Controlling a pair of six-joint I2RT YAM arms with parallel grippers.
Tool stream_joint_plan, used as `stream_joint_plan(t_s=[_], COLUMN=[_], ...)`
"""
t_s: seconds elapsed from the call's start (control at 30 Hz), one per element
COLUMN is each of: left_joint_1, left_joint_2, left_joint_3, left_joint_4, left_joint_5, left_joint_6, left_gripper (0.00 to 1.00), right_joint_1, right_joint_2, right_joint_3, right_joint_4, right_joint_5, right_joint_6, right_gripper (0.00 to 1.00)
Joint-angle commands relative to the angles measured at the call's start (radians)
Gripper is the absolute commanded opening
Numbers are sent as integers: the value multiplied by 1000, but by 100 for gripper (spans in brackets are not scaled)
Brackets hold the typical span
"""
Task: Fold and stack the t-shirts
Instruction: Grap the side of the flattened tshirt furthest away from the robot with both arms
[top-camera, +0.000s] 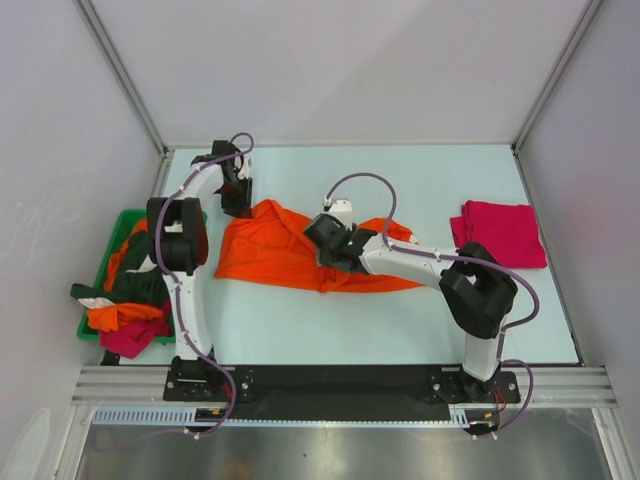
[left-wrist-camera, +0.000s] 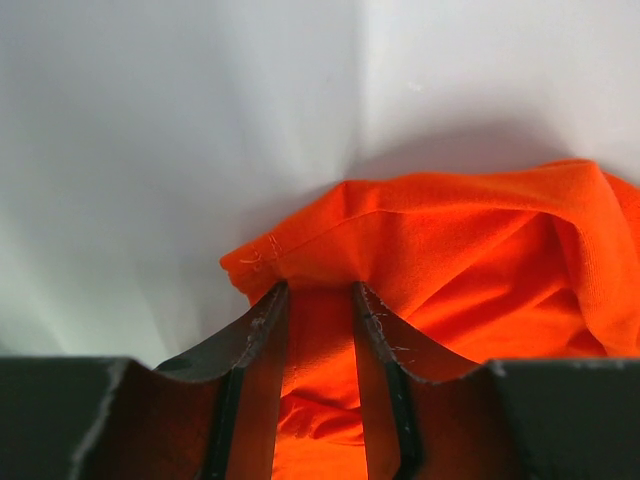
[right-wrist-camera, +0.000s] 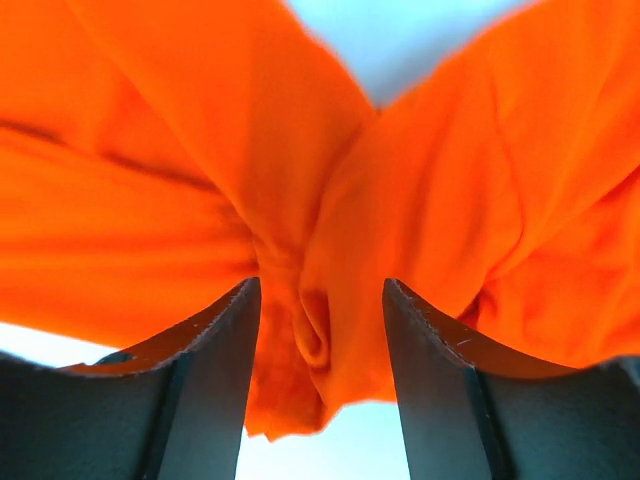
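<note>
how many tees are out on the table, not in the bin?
2. The orange t-shirt lies spread out mid-table; the magenta-red t-shirt sits folded near the right edge. More are heaped in the green bin at left, and some there may be hidden.

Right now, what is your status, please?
Left end effector part open at orange shirt. Right end effector open, cloth between jaws. Red shirt folded, right side.
</note>
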Motion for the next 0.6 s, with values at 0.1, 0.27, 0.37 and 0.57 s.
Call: stream_joint_plan(t_s=[0.1,0.27,0.37,0.57], left_joint_1=[-6,-6,-6,-6], left_joint_2=[-111,-122,-128,-134], left_joint_3=[-23,-39,-56,-73], left_joint_4=[2,4,7,13], left_joint_5=[43,49,50,49], left_joint_6=[10,8,8,11], left_gripper=[37,37,37,37], right_joint_1=[-69,-90,-89,-52], right_joint_2=[14,43,49,33], right_joint_3=[174,169,137,78], right_joint_4=[28,16,17,27], right_joint_5=[29,27,24,32], right_joint_6=[-80,-88,-77,-60], right_gripper=[55,44,37,36])
